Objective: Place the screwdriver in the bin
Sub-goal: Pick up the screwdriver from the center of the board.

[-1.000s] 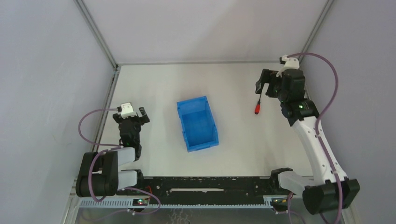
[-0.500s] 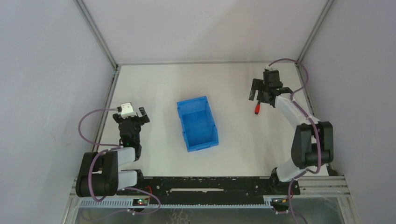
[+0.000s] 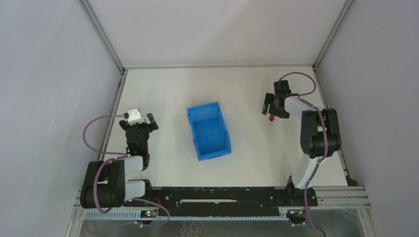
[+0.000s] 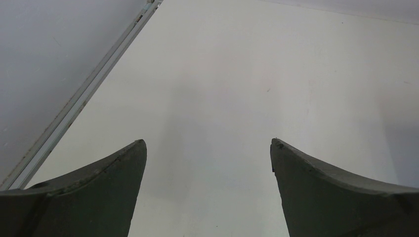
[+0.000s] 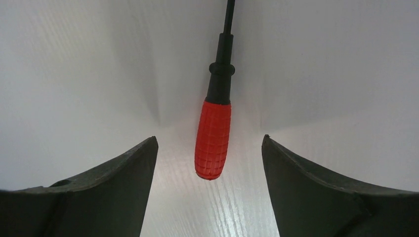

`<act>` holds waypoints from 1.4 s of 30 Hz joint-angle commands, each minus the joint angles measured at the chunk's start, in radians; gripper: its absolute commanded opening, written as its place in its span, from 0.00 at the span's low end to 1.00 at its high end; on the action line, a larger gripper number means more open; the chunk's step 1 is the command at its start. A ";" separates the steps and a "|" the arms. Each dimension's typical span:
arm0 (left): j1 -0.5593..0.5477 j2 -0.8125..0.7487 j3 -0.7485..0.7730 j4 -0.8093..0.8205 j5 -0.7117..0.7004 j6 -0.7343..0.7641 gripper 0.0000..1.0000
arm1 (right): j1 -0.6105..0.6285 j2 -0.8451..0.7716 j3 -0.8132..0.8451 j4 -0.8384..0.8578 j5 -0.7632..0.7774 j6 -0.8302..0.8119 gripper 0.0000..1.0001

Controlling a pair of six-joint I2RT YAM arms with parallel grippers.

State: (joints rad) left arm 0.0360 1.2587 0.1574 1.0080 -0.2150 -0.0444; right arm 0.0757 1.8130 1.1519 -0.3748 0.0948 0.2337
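Note:
The screwdriver [image 5: 213, 140] lies flat on the white table, red handle toward me, thin black shaft pointing away. From above only its red handle [image 3: 271, 118] shows under my right gripper [image 3: 272, 111]. That right gripper [image 5: 208, 138] is low over the table and open. Its fingers straddle the handle's end with a gap on each side, touching nothing. The blue bin [image 3: 214, 152] stands in the middle of the table, left of the screwdriver, with nothing visible inside. My left gripper [image 3: 142, 125] rests open at the left, and in its own view the left gripper [image 4: 208, 143] holds nothing.
Grey enclosure walls and metal corner posts [image 3: 101, 34] close in the table on three sides. A metal rail [image 4: 84, 96] runs along the left edge near my left gripper. The right arm's folded links [image 3: 318, 133] stand just right of the screwdriver.
The right arm has folded down and drawn back from the far right wall. Its gripper has dropped over the screwdriver's handle, and its jaws have narrowed a little. The left arm and bin have not moved.

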 commanded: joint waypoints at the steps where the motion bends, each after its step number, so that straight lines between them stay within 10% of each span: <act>1: 0.005 -0.002 0.039 0.035 -0.012 0.020 1.00 | -0.021 0.013 0.048 -0.020 -0.026 0.020 0.83; 17: 0.005 -0.002 0.040 0.035 -0.012 0.021 1.00 | -0.030 0.056 0.092 -0.063 -0.062 0.018 0.22; 42: 0.005 -0.002 0.039 0.035 -0.013 0.020 1.00 | 0.034 -0.462 0.092 -0.130 0.060 -0.046 0.12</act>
State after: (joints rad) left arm 0.0360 1.2587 0.1574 1.0080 -0.2150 -0.0444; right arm 0.0929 1.4929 1.2144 -0.5060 0.1268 0.2214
